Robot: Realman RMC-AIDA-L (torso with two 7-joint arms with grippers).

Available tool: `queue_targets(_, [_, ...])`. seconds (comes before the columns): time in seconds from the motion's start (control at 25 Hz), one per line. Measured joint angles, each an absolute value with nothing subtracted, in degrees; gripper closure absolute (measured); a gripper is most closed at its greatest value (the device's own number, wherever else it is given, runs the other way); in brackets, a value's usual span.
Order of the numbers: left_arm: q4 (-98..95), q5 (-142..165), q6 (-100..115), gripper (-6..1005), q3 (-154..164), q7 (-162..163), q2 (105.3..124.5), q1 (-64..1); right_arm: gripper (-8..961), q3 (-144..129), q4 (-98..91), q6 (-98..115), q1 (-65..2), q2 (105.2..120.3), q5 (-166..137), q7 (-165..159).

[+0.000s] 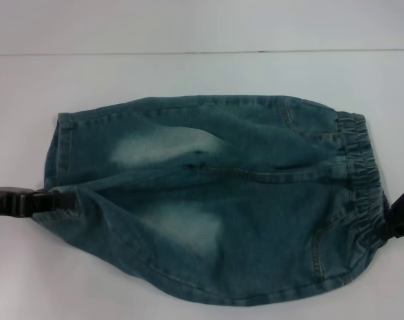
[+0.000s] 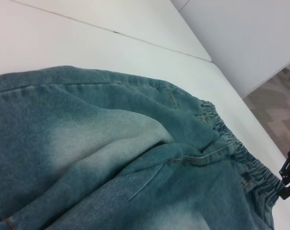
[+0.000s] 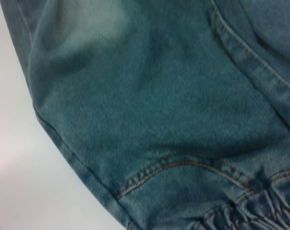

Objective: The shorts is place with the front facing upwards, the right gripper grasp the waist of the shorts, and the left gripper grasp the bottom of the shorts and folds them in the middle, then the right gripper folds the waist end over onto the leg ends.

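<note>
The blue-green denim shorts (image 1: pixel 209 200) lie front up on the white table (image 1: pixel 189 73). The gathered waist (image 1: pixel 359 180) is at the right and the leg ends (image 1: pixel 61 150) at the left. My left gripper (image 1: pixel 55 201) comes in from the left edge, shut on the hem of the near leg. My right gripper (image 1: pixel 395 223) sits at the right edge, closing on the near part of the waist. The near half of the shorts is slack between the two grippers. The left wrist view shows the waist (image 2: pixel 236 148) with the right gripper (image 2: pixel 286 177) at its end. The right wrist view is filled by denim (image 3: pixel 173 96) and a bit of waist (image 3: pixel 250 211).
White tabletop surrounds the shorts, with a seam line (image 1: pixel 202 53) running across the far side. In the left wrist view the table's edge (image 2: pixel 250 100) drops off to the floor (image 2: pixel 279 110) beyond the waist end.
</note>
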State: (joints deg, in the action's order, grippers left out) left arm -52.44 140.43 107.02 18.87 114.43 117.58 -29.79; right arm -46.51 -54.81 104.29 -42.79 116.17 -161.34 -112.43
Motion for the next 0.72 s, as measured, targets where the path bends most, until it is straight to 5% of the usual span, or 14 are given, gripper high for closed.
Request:
queue_targets(0.36, [-51.55,137.91,107.14,996,16.55,116.09,117.38,-29.74,917,-42.77,-55.13,105.62,-39.99,116.20,-158.37,-111.10])
queue_targets(0.72, [-44.64,134.84,93.75,994,11.13,120.95,115.13,-33.45,886,-25.91,-42.86,100.42,-35.93,110.29,-140.64,-111.03])
